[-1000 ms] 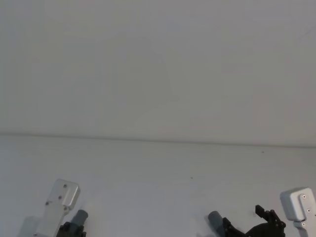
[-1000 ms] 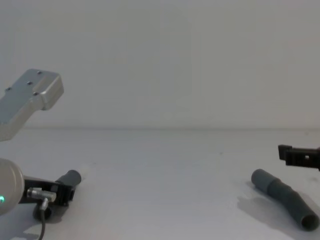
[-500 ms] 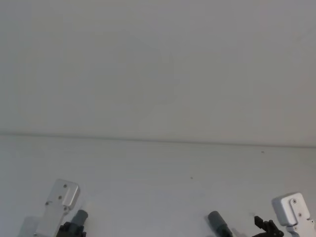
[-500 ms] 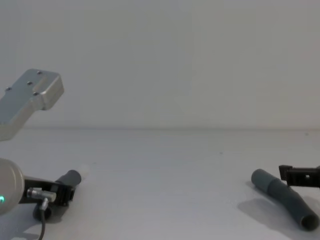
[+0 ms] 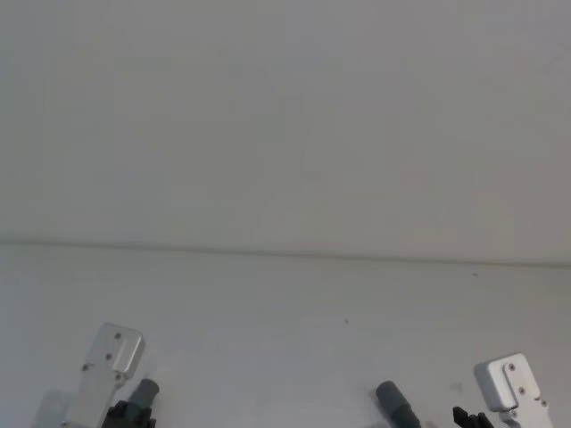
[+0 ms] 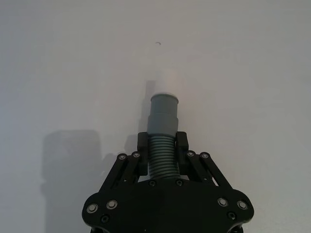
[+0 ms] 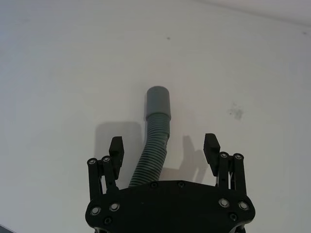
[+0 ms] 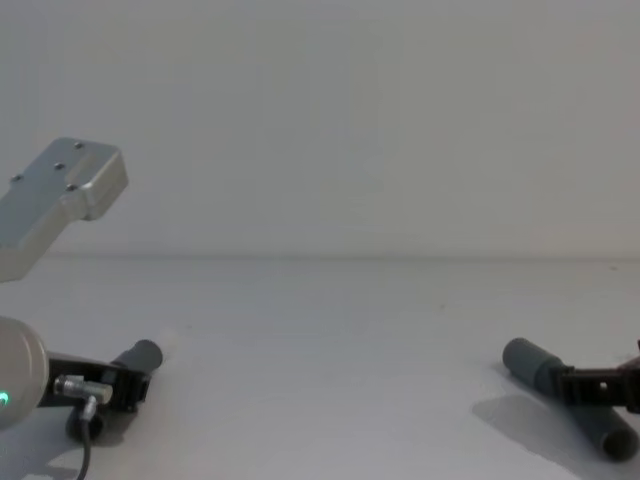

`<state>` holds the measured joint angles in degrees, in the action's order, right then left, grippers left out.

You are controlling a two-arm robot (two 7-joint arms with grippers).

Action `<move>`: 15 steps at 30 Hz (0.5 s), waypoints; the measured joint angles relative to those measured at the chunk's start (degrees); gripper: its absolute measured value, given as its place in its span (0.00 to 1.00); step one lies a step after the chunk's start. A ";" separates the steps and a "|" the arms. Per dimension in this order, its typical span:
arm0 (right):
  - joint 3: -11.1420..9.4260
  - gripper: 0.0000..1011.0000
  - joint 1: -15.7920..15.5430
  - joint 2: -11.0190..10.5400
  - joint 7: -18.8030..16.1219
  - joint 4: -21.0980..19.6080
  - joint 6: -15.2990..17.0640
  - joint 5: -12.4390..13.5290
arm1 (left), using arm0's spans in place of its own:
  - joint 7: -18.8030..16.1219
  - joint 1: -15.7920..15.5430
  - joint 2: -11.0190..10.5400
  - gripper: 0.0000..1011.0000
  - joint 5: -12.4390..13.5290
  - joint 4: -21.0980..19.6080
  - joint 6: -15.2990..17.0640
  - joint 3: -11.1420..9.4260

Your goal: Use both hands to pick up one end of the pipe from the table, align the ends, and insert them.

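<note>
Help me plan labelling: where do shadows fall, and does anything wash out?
Left wrist view: a grey shadow lies on the white table beside the black left gripper; the grey tip of its dark grey corrugated hose stands out. Right wrist view: faint shadows flank the other grey hose. Chest view: soft shadow beneath it.

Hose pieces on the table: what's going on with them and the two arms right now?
The left gripper is shut on the ribbed part of the hose piece with the grey tip, low at the left of the table. The right gripper is open and straddles the other hose piece, which lies on the table at the right and is not yet gripped. The two pieces are far apart, and nothing is joined yet.
</note>
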<state>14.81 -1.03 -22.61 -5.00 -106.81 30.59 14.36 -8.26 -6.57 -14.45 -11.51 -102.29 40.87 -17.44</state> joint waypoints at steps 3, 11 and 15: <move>0.22 0.99 0.32 0.28 0.10 0.45 0.84 -0.20 | 0.00 0.00 0.00 0.30 0.01 0.00 0.00 0.00; 0.61 0.99 1.31 1.23 0.40 1.54 3.02 -0.70 | 0.00 0.00 0.00 0.30 0.00 0.00 0.00 0.00; 0.67 0.99 1.83 1.74 0.69 1.97 3.89 -0.88 | 0.00 0.00 0.00 0.30 0.00 0.00 0.00 0.00</move>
<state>15.48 0.80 -20.87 -4.30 -104.83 34.49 13.48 -8.26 -6.57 -14.46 -11.50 -102.29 40.87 -17.44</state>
